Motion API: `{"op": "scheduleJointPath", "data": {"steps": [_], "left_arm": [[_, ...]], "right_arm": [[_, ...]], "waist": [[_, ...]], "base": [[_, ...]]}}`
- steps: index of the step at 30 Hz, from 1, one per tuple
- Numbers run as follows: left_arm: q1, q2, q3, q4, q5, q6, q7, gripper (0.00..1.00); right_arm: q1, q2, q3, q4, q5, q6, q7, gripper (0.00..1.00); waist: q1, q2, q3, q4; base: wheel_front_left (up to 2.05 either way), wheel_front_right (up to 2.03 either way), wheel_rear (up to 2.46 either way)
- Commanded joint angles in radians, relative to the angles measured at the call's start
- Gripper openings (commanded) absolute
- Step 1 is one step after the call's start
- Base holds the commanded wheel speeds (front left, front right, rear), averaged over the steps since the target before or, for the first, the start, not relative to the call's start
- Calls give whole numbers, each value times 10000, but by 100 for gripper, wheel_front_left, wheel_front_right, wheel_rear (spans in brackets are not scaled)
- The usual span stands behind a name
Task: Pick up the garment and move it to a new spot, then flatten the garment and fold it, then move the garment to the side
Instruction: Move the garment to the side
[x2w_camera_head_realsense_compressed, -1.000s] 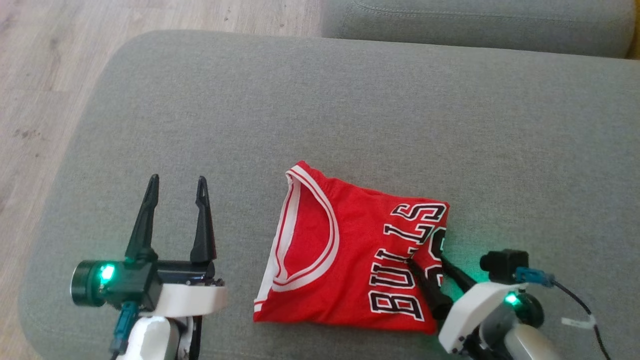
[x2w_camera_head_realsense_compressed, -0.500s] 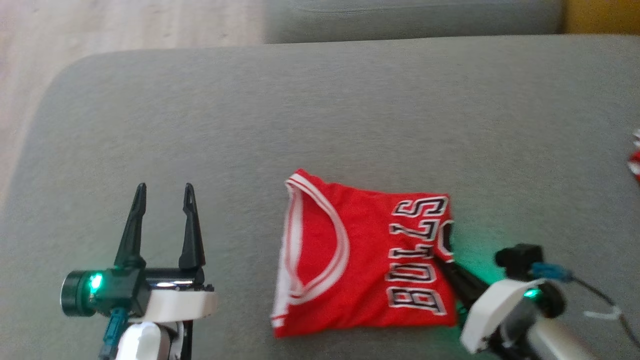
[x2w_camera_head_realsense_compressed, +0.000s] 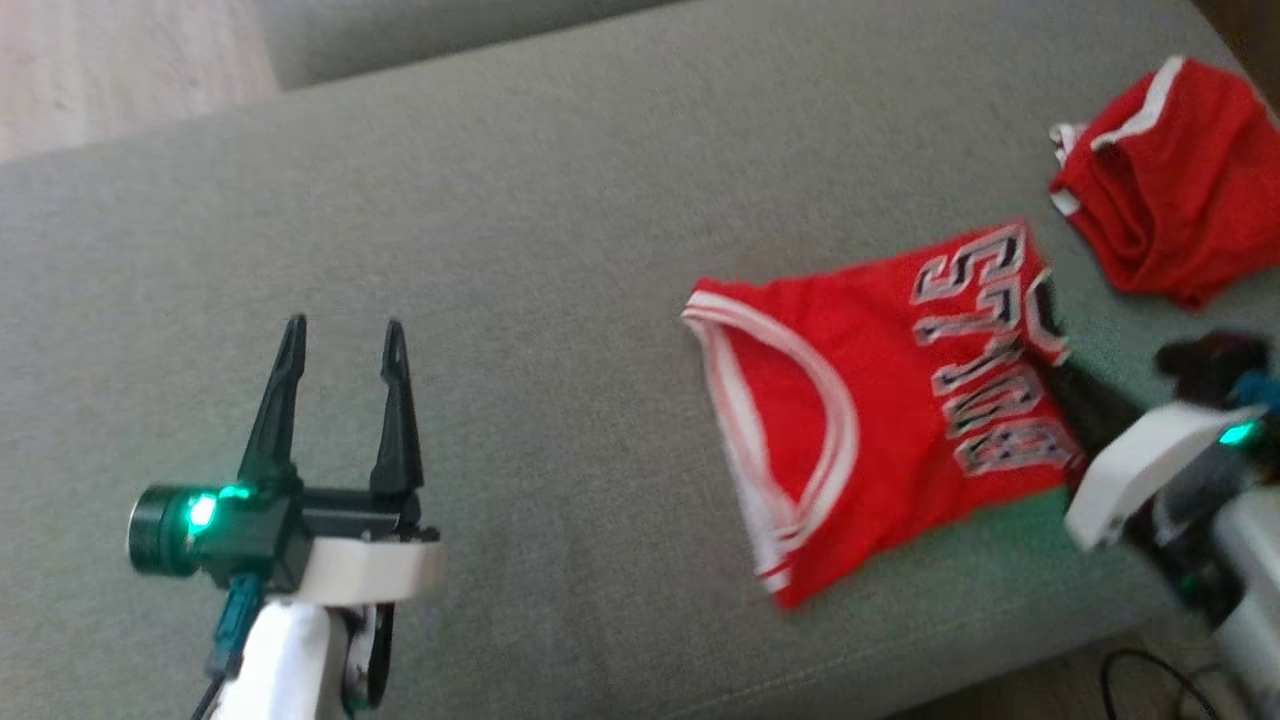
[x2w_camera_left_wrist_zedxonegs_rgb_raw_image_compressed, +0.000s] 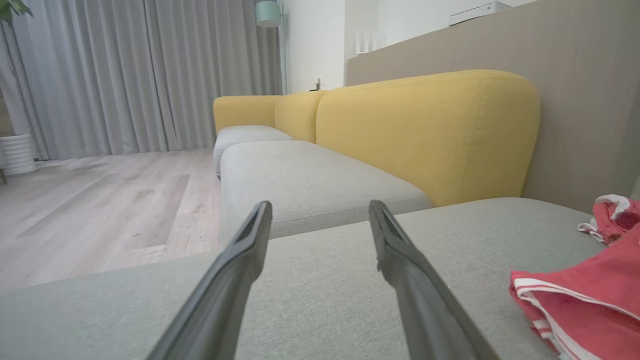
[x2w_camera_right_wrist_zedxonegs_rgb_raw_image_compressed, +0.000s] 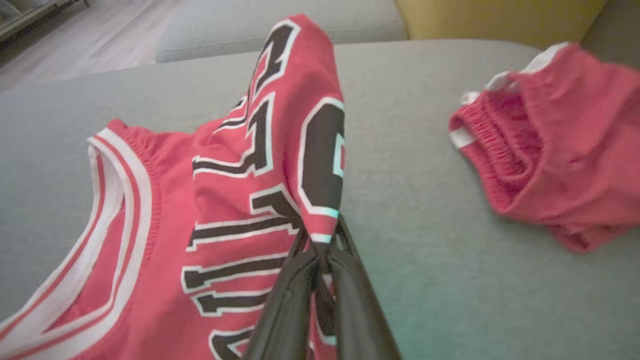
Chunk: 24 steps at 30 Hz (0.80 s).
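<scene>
So the red Bulls jersey (x2w_camera_head_realsense_compressed: 880, 400) sits right of centre in the head view, folded up on the grey sofa cushion (x2w_camera_head_realsense_compressed: 500, 250). Its white-trimmed neckline faces the middle of the frame and the black lettering runs along its right edge. That part of the picture is a bit smeared, so don't ask me for fine print.

The right gripper (x2w_camera_head_realsense_compressed: 1062, 372) comes in from the lower right of that frame, and its dark fingers meet the jersey's right edge just by the lettering. The right wrist view makes it clear. The two fingers are pinched together at bottom centre with a bit of the jersey's edge clamped between them. From there the cloth stands up in a ridge toward the top of the frame, with a big black numeral on it. The rest of the jersey lies at the lower left of that view.

The left gripper (x2w_camera_head_realsense_compressed: 344, 328) is at the lower left of the head view, well apart from the jersey. Its fingers are spread wide with nothing between them, just bare cushion beyond. In the left wrist view the jersey's striped edge pokes in at the lower right corner.

There's also a second red garment (x2w_camera_head_realsense_compressed: 1170, 180), crumpled with white trim, at the upper right of the head view. It's near the jersey, but I can't tell if they touch. The left wrist view shows a yellow backrest (x2w_camera_left_wrist_zedxonegs_rgb_raw_image_compressed: 425, 130) right of centre, with wood floor (x2w_camera_left_wrist_zedxonegs_rgb_raw_image_compressed: 100, 200) and grey curtains (x2w_camera_left_wrist_zedxonegs_rgb_raw_image_compressed: 125, 75) on the left.
</scene>
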Motion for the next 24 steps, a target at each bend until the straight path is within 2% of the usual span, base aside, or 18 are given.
{"op": "scheduleJointPath", "data": {"steps": [1, 7, 11, 12, 17, 22, 23, 24], "left_arm": [[-496, 21, 260, -268, 138, -36, -51, 100], [-1295, -102, -87, -159, 354, -195, -51, 100], [-1803, -188, -242, -164, 441, -218, -51, 100], [-2028, -220, -324, -163, 489, -238, -51, 100], [-2593, -268, -493, -121, 613, -295, -51, 100], [-3061, -310, -664, -82, 697, -340, -51, 100], [-3125, -317, -687, -69, 708, -342, -51, 100], [-3173, -323, -711, -58, 717, -341, -51, 100]], "right_arm": [[-528, -451, -114, -267, 31, -7, -60, 0], [-1687, -1629, -1231, 494, -117, -7, -149, 0], [-2322, -2378, -2457, 1256, -209, -7, -256, 0], [-2591, -2746, -2961, 1711, -238, -7, -356, 0], [-3279, -3226, -4011, 2852, -242, -7, -558, 0], [-3732, -3355, -4662, 4088, -411, -7, -394, 2], [-3814, -3320, -4763, 4286, -452, -7, -400, 47], [-3893, -3299, -4897, 4538, -536, -7, -388, 100]], "waist": [[0, 0, 488, -282], [0, 0, 1344, 92], [0, 0, 1974, 368], [0, 0, 2278, 479], [0, 0, 2937, 644], [0, 0, 3376, 777], [0, 0, 3417, 787], [0, 0, 3461, 795]], "base": [[0, 0, 0], [0, 0, 0], [0, 0, 0], [0, 0, 0], [0, 0, 0], [0, 0, 0], [0, 0, 0], [0, 0, 0]]}}
